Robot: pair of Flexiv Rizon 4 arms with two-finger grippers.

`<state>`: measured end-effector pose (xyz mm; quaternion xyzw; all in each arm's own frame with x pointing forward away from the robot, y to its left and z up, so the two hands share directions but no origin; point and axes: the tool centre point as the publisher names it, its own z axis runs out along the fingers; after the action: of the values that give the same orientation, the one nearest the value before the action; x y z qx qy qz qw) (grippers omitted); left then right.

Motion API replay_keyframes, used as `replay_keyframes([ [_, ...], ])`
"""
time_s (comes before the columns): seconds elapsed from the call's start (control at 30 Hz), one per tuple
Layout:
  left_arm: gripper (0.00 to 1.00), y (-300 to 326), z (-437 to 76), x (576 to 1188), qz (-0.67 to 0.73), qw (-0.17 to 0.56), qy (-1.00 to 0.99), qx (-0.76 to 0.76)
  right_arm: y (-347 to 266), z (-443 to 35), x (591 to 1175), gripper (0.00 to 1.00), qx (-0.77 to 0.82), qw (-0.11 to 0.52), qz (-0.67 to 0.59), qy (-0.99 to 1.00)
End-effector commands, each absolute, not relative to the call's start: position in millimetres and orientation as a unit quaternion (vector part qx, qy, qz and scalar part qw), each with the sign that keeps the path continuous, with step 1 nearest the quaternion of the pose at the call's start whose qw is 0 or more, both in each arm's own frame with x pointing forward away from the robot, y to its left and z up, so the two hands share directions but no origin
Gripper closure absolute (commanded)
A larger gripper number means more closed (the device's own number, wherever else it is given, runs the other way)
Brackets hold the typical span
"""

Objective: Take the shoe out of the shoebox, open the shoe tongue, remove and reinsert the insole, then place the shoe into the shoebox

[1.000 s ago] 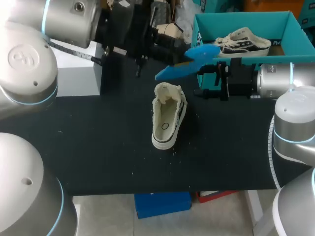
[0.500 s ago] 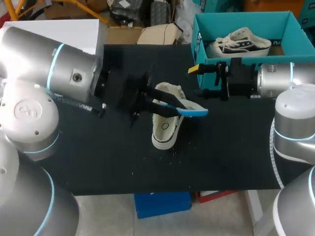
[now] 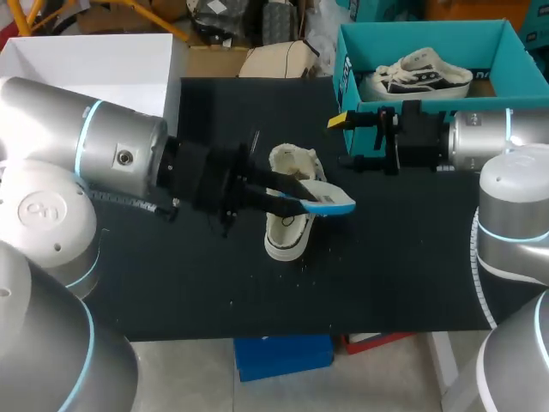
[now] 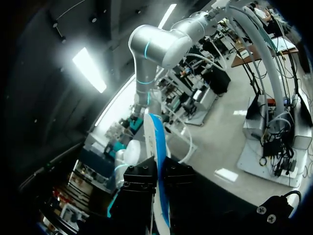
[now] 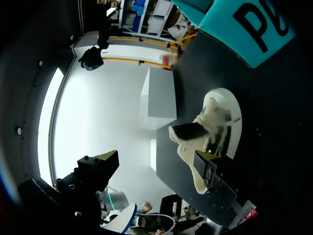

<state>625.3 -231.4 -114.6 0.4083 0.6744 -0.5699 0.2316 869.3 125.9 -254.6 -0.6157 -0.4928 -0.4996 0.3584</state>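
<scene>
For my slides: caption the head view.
Left gripper holds blue insole over the white shoe; right gripper open beside shoebox.

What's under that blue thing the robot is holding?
The white shoe sits under the blue insole, on the black table. The insole and the left gripper cover the shoe's middle, so I can't tell whether the insole touches the shoe.

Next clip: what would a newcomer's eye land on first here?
The blue insole, pinched in the left gripper, hangs over the pale shoe lying in the middle of the black table. Beside it the right gripper hovers open and empty in front of the teal shoebox, which holds a second shoe.
</scene>
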Motion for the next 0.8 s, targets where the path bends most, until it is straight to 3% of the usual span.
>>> replay_keyframes([
  [0.03,1.00,-248,-138,601,-0.551,0.292,0.624,0.471,127,-255,869,0.00,-0.616,0.357,-0.500,-0.492],
  [0.57,1.00,-236,-215,612,-0.380,0.436,0.583,0.571,127,-255,869,0.00,-0.616,0.357,-0.500,-0.492],
  [0.8,1.00,-233,-219,615,-0.382,0.432,0.589,0.566,127,-255,869,0.00,-0.616,0.357,-0.500,-0.492],
])
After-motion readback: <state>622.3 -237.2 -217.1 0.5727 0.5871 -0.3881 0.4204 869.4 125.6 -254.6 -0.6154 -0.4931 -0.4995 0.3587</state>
